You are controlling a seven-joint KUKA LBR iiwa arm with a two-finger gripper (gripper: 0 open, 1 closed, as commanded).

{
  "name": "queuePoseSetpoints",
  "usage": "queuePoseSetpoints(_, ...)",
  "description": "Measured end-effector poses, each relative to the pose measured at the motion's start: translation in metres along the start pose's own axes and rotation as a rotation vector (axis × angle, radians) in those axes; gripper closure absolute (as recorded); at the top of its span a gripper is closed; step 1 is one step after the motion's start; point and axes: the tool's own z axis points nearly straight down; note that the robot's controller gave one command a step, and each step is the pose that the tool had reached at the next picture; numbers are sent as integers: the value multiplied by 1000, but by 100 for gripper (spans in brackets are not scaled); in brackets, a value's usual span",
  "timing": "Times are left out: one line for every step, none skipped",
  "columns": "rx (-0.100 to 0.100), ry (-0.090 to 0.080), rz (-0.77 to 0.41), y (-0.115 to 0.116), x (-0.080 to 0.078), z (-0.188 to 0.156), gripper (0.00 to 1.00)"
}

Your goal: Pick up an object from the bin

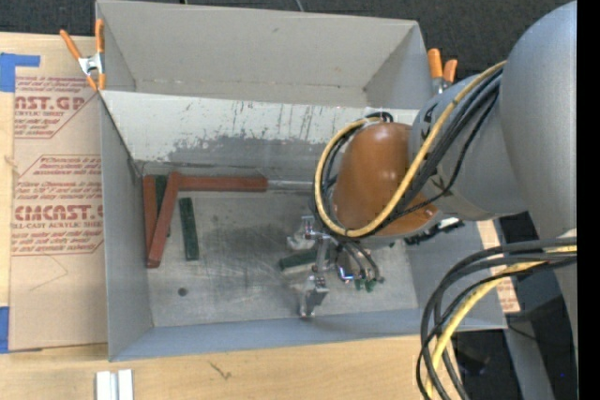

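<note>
Gripper [314,274] is seen beside a green piece [292,263] — judged light, stiff, best taken across its width; grip state cannot be told.

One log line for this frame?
gripper: low over grey metal bin, near-right floor | nearest: small dark green piece beside it | left: red-brown bars, dark green strip | grasp: cannot tell

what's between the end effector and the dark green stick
Camera view: just bare scuffed bin floor and the small dark green piece between dark green stick and end effector.
</note>
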Motion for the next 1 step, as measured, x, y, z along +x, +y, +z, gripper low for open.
queuePoseSetpoints(0,-11,9,1,-2,-4,100)
